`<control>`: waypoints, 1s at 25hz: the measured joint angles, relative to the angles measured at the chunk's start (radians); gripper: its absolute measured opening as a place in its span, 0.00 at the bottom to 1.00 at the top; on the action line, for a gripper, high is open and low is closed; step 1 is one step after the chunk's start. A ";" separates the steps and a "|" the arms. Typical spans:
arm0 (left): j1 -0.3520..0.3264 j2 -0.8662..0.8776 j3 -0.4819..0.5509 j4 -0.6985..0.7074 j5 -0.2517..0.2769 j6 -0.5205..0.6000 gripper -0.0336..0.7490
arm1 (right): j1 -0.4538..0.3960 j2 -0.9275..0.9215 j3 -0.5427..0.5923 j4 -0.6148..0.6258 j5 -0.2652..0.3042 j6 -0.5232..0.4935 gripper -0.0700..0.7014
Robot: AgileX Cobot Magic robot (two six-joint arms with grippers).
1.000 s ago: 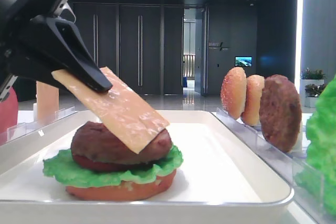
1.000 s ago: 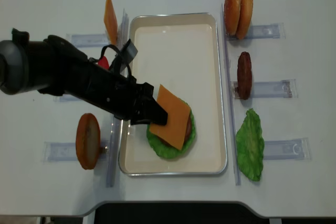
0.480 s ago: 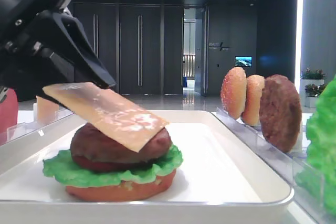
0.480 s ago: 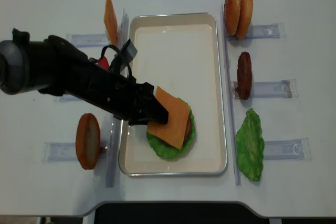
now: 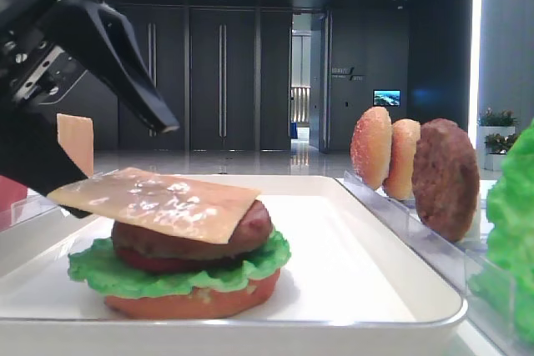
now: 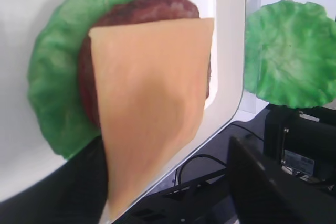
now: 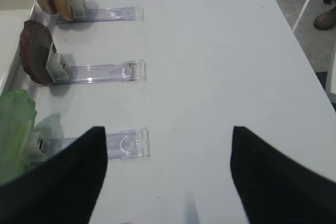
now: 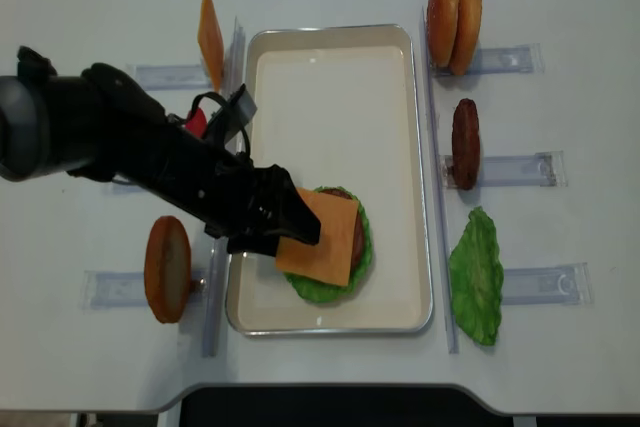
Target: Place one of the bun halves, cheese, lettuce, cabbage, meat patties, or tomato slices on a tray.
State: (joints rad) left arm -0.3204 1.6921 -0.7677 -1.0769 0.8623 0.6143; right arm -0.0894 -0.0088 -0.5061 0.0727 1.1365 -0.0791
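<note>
Cheese slice [image 5: 154, 203], just released and now lying flat on the patty [image 5: 250, 224] near the tray's [image 8: 400, 177] front edge, left gripper [image 8: 290, 222] spreading wide; placement appearing complete.

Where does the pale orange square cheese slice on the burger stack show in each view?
Exterior high: pale orange square cheese slice left of centre, flat on the patty.
Right wrist: not in it.
Left wrist: centre, overhanging the stack.
Realsense: lower middle.
Shared landmark: large white rectangular tray.
</note>
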 joint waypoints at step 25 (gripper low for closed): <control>0.000 -0.147 -0.355 0.798 0.335 -0.606 0.71 | 0.000 0.000 0.000 0.000 0.000 0.000 0.71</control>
State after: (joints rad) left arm -0.3204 1.5453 -1.1229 -0.2791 1.1970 0.0083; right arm -0.0894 -0.0088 -0.5061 0.0727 1.1365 -0.0791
